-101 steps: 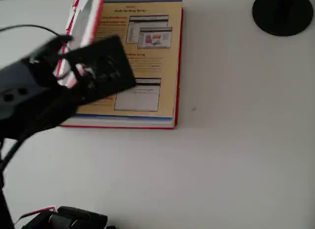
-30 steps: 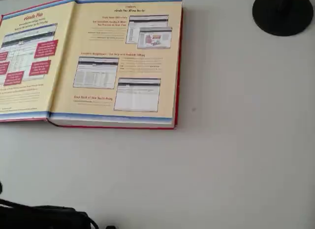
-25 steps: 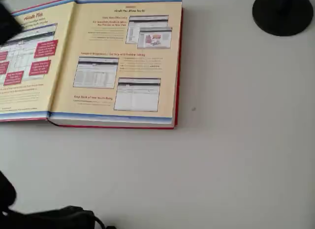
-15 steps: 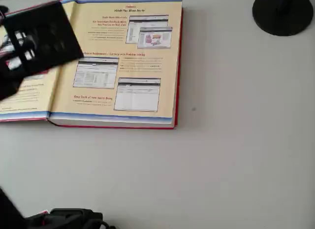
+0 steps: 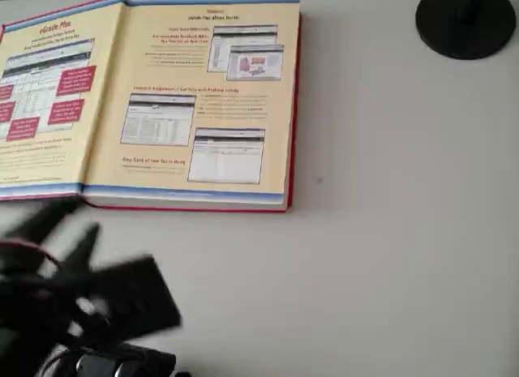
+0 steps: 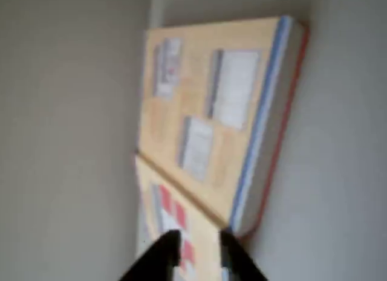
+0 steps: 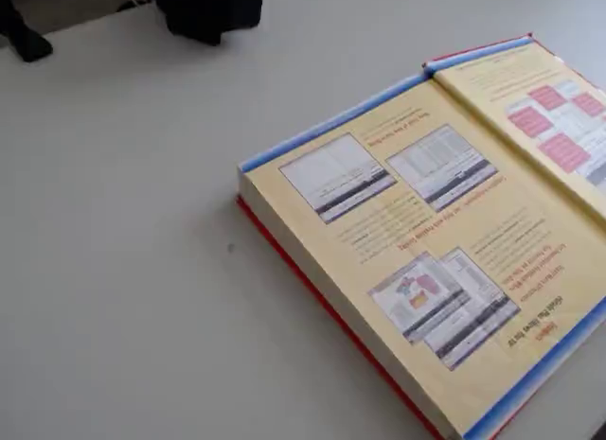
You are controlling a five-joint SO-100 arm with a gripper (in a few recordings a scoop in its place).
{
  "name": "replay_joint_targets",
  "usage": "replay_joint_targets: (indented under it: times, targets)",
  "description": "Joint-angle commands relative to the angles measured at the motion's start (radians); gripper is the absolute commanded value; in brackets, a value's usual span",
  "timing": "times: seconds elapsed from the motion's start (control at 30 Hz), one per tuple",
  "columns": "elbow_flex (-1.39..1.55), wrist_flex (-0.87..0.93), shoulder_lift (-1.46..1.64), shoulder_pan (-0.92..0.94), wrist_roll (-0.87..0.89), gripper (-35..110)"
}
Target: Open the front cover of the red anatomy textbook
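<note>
In the overhead view the red anatomy textbook [image 5: 190, 101] lies open at the upper left of the table [image 5: 365, 255], its spine running from 12 to 6 o'clock, so the long axis of the open spread runs 9 to 3. The front cover [image 5: 40, 97] is folded fully out to the 9 o'clock side of the page block, lying flat with its yellowish inner face and red boxes turned up, its left part cut off by the picture's edge. By that lie the opening looks done. The jaws [image 5: 49, 235] sit at the lower left, blurred, just off the book's near edge and touching nothing; from them the cover lies at about 12 o'clock and the page block towards 1 o'clock. Their dark tips look spread in a fork pointing up and to the right, and in the wrist view the two fingertips [image 6: 160, 257] show a narrow gap between them with nothing held, so I judge the jaws apart and empty, though the blur leaves this unsure. The fixed view shows the first page [image 7: 426, 251] lying level on the thick block. A black round base [image 5: 466, 20] stands at 2 o'clock, well apart from the book. Any coming move would turn on clearing the book's near edge, which lies just at 12 o'clock from the jaws.
</note>
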Motion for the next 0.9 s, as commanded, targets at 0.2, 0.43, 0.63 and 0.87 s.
replay_joint_targets:
  times: [0.2,0.43,0.63,0.87]
  targets:
    - [0.433,-0.104,0.247,0.118,-0.118,0]
    - [0.591,-0.117,0.247,0.141,-0.100,0]
    - [0.689,-0.149,0.247,0.133,-0.094,0]
    - [0.854,-0.222,0.247,0.144,-0.067,0]
